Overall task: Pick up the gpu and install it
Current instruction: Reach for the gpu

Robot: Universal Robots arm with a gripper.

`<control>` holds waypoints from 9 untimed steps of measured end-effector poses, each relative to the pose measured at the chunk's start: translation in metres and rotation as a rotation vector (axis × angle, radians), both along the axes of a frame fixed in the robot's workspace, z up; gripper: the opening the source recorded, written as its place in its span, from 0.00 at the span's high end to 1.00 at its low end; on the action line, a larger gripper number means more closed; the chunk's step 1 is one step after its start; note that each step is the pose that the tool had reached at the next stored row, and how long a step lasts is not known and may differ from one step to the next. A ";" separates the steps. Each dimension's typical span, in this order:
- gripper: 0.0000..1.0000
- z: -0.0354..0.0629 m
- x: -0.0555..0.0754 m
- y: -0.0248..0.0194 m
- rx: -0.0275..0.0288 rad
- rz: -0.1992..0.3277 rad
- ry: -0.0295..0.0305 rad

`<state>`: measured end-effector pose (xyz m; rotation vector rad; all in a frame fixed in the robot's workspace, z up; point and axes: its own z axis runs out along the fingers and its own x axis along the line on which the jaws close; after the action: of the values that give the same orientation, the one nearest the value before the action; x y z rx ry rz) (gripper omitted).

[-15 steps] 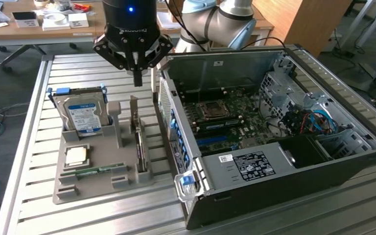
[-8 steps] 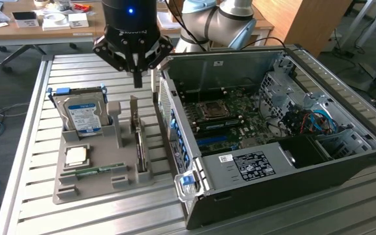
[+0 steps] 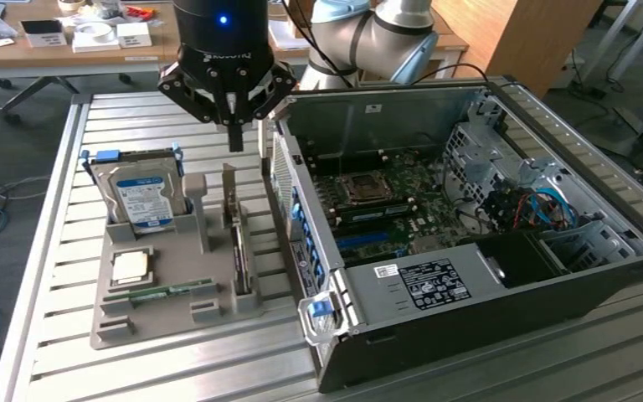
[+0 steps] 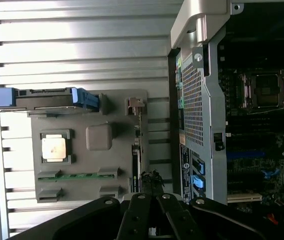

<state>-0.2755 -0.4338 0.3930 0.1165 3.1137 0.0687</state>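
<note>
While above the gpu (image 3: 234,219), pincer (image 3: 235,144) closed, empty; hard drive (image 3: 143,201) and open case (image 3: 455,314) either side.

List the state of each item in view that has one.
gpu: on edge in the grey holder, not gripped
gripper: shut, empty, above the gpu
hard drive: upright in the holder
processor: flat in its holder recess
memory stick: seated in holder slot
computer case: side panel off, interior exposed
</note>
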 end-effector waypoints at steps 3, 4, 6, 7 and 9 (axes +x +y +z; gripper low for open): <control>0.89 0.0000 0.000 -0.0028 0.0001 0.000 -0.0001; 0.89 -0.0001 0.000 -0.0043 0.0001 0.000 -0.0001; 0.89 0.0000 -0.001 -0.0074 0.0000 0.000 -0.0001; 0.89 0.0000 -0.001 -0.0089 0.0000 0.000 0.0000; 0.89 -0.0001 -0.001 -0.0120 0.0001 0.000 -0.0001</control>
<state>-0.2768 -0.4457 0.3930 0.1166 3.1136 0.0689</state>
